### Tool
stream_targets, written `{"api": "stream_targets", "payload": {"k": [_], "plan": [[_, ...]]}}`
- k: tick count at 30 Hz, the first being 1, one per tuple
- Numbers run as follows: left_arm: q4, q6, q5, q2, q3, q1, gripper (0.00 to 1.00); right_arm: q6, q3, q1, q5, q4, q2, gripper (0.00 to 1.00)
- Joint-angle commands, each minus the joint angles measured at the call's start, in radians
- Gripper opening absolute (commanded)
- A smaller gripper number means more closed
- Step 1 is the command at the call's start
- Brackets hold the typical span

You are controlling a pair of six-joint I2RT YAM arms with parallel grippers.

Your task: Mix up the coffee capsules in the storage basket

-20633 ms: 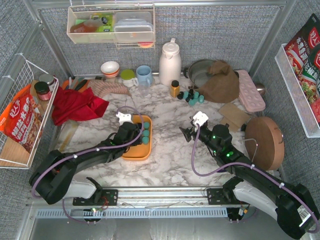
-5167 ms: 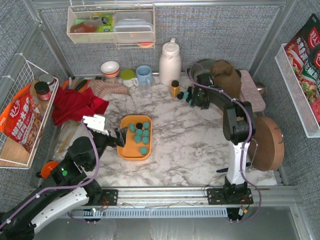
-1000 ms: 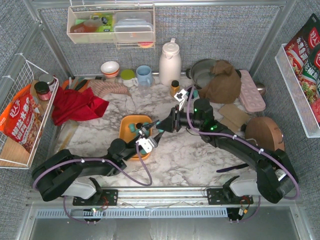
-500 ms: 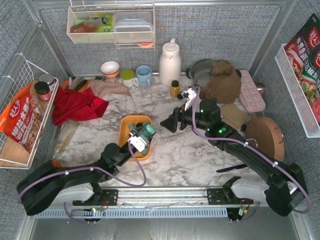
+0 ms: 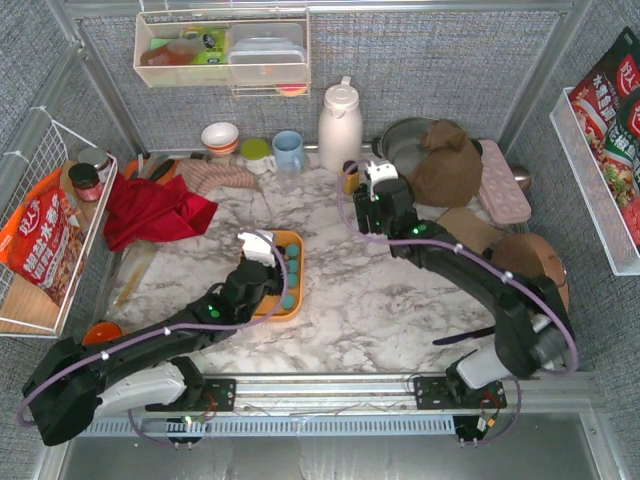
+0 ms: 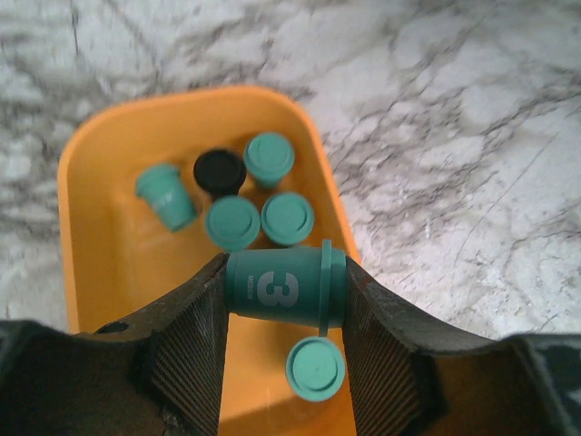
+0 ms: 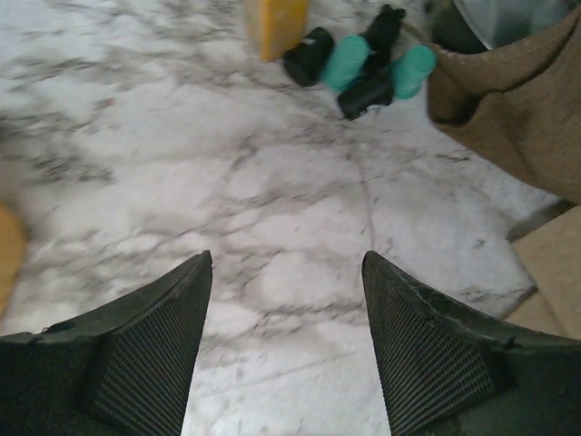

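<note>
Left wrist view gives you the main worry: your left hand [image 6: 283, 292] grips a teal capsule [image 6: 272, 291] sideways by its two ends, and its flanged end hangs about over the right wall of the storage basket [image 6: 100, 272]. Let go there and, I judge, it may strike the rim or the pod below [image 6: 316, 368] and roll out onto the marble surface [image 6: 454, 136]. Your right hand [image 7: 286, 265] stands open with nothing in it, over bare surface, well apart from the loose pods [image 7: 349, 62] lying beside the amber bottle [image 7: 275, 23] and near the brown cloth [image 7: 508, 100]. A hasty reach could scatter them or push them under the cloth.

The basket is a shallow orange tray with smooth low walls, sitting flat on the surface. Inside, four teal pods [image 6: 232, 222] and one black pod [image 6: 219, 171] cluster toward the end away from the hand, most upright, one tipped on its side.
</note>
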State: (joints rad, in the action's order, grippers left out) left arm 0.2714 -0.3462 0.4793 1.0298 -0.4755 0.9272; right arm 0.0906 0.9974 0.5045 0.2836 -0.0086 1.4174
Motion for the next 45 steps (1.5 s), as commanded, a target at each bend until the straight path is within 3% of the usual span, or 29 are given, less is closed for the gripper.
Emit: {"api": "stream_targets", "payload": {"k": [1, 7, 12, 19, 28, 36, 45], "plan": [[-0.222, -0.212, 0.012, 0.027, -0.037, -0.014, 0.47, -0.023, 0.115, -0.056, 0.085, -0.009, 0.169, 0.70], [-0.263, -0.257, -0.030, 0.029, -0.019, -0.037, 0.50, 0.050, 0.313, -0.143, -0.019, -0.020, 0.426, 0.67], [-0.190, -0.286, -0.080, 0.033, 0.039, -0.059, 0.52, 0.188, 0.468, -0.215, -0.052, -0.067, 0.588, 0.59], [-0.117, -0.290, -0.112, 0.069, 0.072, -0.083, 0.57, 0.307, 0.638, -0.272, -0.083, -0.139, 0.761, 0.59], [-0.131, -0.261, -0.102, 0.075, 0.051, -0.085, 0.74, 0.348, 0.754, -0.281, -0.082, -0.238, 0.858, 0.56], [-0.147, -0.211, -0.082, -0.026, 0.041, -0.084, 0.75, 0.360, 0.810, -0.300, -0.037, -0.317, 0.895, 0.49], [-0.082, -0.175, -0.070, -0.208, 0.108, -0.086, 0.75, 0.340, 0.808, -0.323, -0.109, -0.313, 0.898, 0.47]]}}
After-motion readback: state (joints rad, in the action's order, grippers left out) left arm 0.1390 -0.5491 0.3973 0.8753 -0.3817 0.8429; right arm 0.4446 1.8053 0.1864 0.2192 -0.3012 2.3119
